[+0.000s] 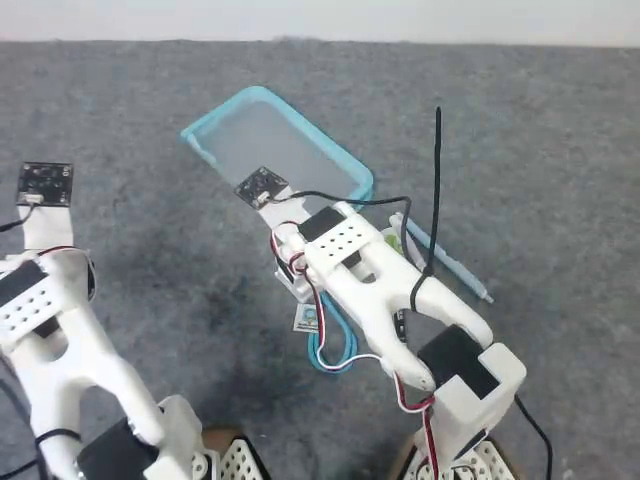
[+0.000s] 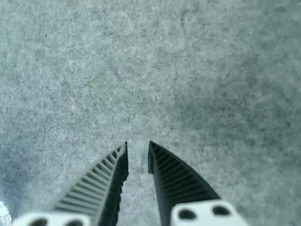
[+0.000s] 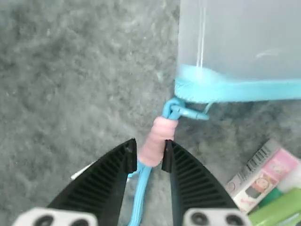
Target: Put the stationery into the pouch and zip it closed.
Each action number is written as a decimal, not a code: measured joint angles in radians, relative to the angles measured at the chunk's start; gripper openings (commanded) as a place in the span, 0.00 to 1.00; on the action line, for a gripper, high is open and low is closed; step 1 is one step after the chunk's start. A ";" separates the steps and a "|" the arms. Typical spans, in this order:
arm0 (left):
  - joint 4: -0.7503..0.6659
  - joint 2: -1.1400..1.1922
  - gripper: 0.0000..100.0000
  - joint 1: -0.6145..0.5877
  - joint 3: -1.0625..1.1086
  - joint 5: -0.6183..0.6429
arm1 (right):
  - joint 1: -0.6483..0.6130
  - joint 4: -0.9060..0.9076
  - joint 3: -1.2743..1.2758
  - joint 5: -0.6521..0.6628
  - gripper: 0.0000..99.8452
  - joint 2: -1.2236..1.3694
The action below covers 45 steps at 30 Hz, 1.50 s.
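1. From the high view we count two arms, one pouch, one pen and one cord. The pouch point(image 1: 270, 130), clear with a blue edge, lies flat on the grey desk point(image 1: 150, 120), well toward the far side. The right arm point(image 1: 380, 290) stretches forward over the middle of the desk, its wrist at the near end of the pouch. The pen point(image 1: 450, 262) lies just beside that arm, outside the pouch. A blue cord point(image 1: 333, 350) loops out from under the arm. The left arm point(image 1: 60, 330) stands well apart from the pouch, bent low over bare desk.

2. From the left wrist view we see the left gripper point(image 2: 138, 150) pointing down at the desk, its fingers a narrow gap apart with nothing between them.

3. From the right wrist view we count one clasp, one pink sleeve, one barcoded pack and one green item. The right gripper point(image 3: 149, 148) has its fingers either side of the pink sleeve point(image 3: 160, 134) of the cord. The clasp point(image 3: 186, 112) joins the cord to the pouch corner. The barcoded pack point(image 3: 261, 176) and the green item point(image 3: 277, 209) lie on the desk near the pouch, outside it.
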 measured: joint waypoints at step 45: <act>0.000 -0.365 0.17 0.512 0.196 0.161 | 0.089 -0.009 0.427 0.183 0.01 -0.970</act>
